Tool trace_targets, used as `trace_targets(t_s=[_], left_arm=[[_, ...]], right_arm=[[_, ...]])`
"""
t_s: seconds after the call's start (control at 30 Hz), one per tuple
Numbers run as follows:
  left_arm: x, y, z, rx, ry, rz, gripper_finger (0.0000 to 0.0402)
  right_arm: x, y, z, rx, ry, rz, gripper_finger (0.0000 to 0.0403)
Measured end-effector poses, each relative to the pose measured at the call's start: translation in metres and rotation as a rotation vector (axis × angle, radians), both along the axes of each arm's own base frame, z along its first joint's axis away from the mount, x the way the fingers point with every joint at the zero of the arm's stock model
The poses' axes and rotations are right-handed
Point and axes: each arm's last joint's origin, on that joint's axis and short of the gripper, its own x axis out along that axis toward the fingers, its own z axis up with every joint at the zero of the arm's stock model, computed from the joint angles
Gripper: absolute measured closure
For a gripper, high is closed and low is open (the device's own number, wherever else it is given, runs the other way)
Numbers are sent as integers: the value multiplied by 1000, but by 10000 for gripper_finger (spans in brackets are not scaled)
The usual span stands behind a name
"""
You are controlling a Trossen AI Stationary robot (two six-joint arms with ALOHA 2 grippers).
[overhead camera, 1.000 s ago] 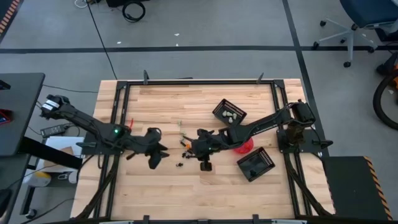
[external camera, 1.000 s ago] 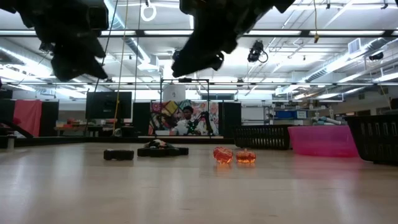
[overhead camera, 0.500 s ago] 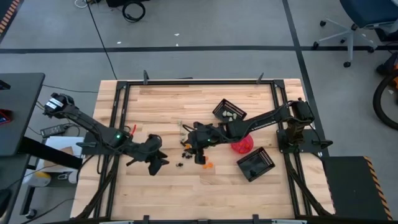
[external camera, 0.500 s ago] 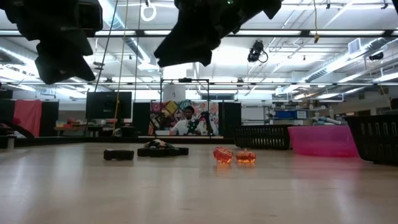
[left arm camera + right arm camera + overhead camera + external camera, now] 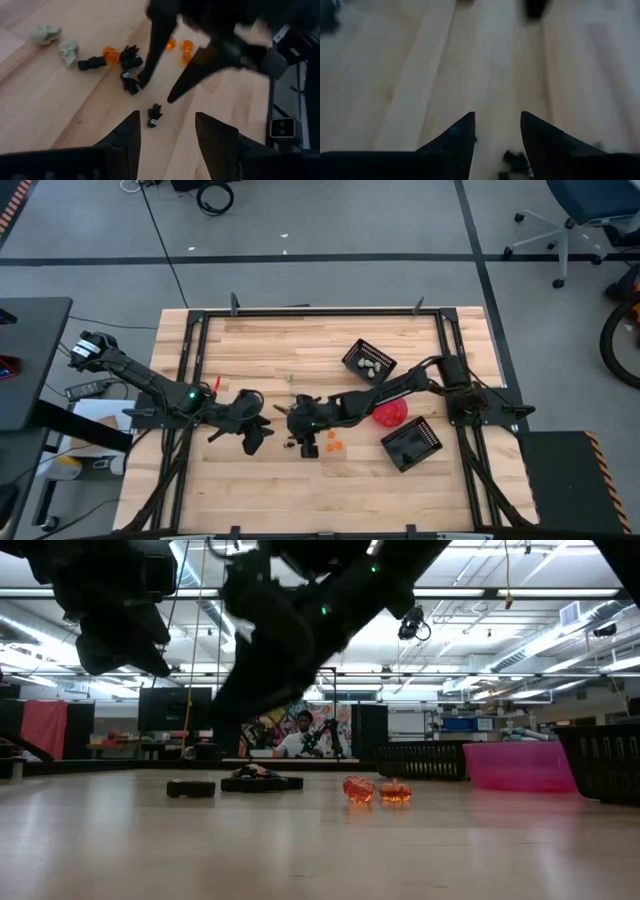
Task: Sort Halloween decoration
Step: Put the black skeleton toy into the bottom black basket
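Tiny Halloween trinkets lie loose on the wooden table: black ones (image 5: pixel 131 82) (image 5: pixel 154 114), orange ones (image 5: pixel 110 54) (image 5: pixel 331 442) and two pale ones (image 5: pixel 46 34). My right gripper (image 5: pixel 156 91) slants down among them, open; one fingertip stands right beside a black trinket, and I cannot tell whether it touches. My left gripper (image 5: pixel 167 115) hovers open just left of the pile (image 5: pixel 255 430), above a black trinket, holding nothing. In the low view the orange trinkets (image 5: pixel 358 788) rest on the tabletop.
A black slatted basket (image 5: pixel 368 360) holding pale trinkets stands at the far right. A second black basket (image 5: pixel 411 443) sits near right, with the pink bowl (image 5: pixel 390 413) between them. A metal frame (image 5: pixel 190 360) borders the table. A person shows in the room beyond (image 5: pixel 300 735).
My right gripper has moved toward the table's left edge and come down over the pile of trinkets, uncovering the orange ones beside it. The trinkets have stayed where they were.
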Motion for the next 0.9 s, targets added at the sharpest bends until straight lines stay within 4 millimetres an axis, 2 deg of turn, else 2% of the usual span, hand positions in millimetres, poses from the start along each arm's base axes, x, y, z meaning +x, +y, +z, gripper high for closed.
trace_targets(t_s=[0.27,0.5,0.73,0.9], left_arm=[[0,0,0,-12,8,13,239],[0,1,-1,-4,5,26,239],[0,2,-1,7,7,37,239],[0,2,-1,-9,9,49,239]], right_arm=[[-1,1,-7,-107,76,36,241],[2,12,-8,-25,23,157,241],[11,26,-41,-18,-17,200,241],[13,26,-46,-40,-29,117,241]])
